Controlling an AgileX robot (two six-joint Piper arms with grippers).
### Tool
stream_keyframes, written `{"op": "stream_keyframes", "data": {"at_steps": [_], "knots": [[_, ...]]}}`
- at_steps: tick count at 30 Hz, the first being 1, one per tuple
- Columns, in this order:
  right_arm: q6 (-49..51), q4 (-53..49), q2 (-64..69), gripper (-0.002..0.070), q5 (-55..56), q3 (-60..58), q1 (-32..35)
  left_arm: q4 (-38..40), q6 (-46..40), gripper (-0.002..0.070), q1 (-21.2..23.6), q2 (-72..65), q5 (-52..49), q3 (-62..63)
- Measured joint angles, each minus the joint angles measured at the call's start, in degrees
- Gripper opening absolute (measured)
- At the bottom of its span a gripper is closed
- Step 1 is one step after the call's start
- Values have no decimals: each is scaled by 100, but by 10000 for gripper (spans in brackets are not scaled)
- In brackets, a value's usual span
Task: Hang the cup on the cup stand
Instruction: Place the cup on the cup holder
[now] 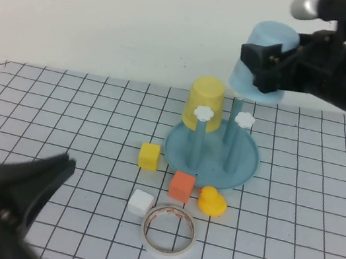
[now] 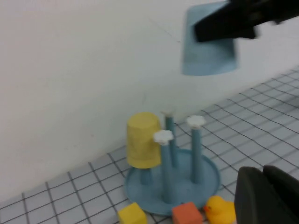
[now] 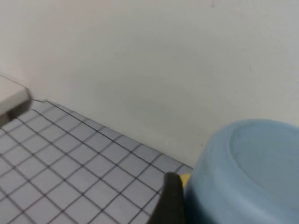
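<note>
The light blue cup hangs upside down in the air at the back right, with my right gripper shut on its side wall. It is over the back right of the cup stand, a teal dish with upright pegs and white flower knobs. In the left wrist view the cup is well above the pegs and apart from them. The right wrist view shows one dark finger against the cup. My left gripper is high at the front left, shut and empty, its fingers pressed together.
A yellow cup sits upside down on the stand's back left peg. In front of the stand lie a yellow cube, an orange cube, a yellow duck, a white cube and a white tape roll.
</note>
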State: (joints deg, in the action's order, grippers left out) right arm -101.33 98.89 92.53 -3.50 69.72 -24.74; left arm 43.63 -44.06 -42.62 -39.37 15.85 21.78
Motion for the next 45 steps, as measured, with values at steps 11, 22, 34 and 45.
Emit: {"op": "stream_keyframes", "data": {"at_steps": [11,22,34,45], "knots": [[-358,43,1416,598,659,1128,0,1421,-1588,0,0,832,-497,-103],[-649,51,2098,598,712,1581,0,1650,-2128,0,0,841,-497,-103],[-685,51,2549,598,735,1909,127,1835,-2250,-1,0,841,-497,-103],[-674,73,2826,689,1303,1918,132,2677,-2912,-1,0,841,-320,-103]]}}
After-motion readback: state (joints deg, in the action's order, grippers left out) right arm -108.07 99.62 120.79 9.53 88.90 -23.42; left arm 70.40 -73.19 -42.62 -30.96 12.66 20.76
